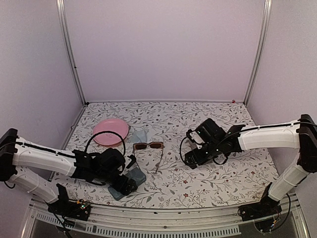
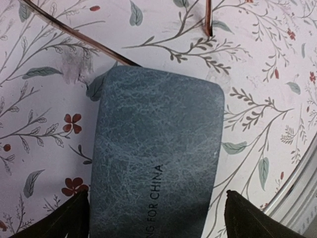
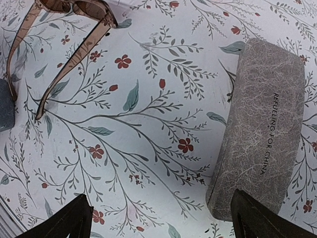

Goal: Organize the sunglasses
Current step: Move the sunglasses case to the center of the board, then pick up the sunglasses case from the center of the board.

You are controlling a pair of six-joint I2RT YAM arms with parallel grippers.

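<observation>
The sunglasses with reddish-brown lenses lie unfolded at mid-table, temples toward the near edge. They also show at the top left of the right wrist view; thin temple ends show in the left wrist view. The pair has pinkish-brown frames. My left gripper is open, low over a blue-grey case, one finger on each side. My right gripper is open and empty over bare cloth, its right fingertip beside the near end of a grey-brown case.
A pink plate sits at the back left, with a pale blue cloth beside it. The floral tablecloth covers the table. White walls and metal posts enclose the back and sides. A metal rail edges the table near the blue-grey case.
</observation>
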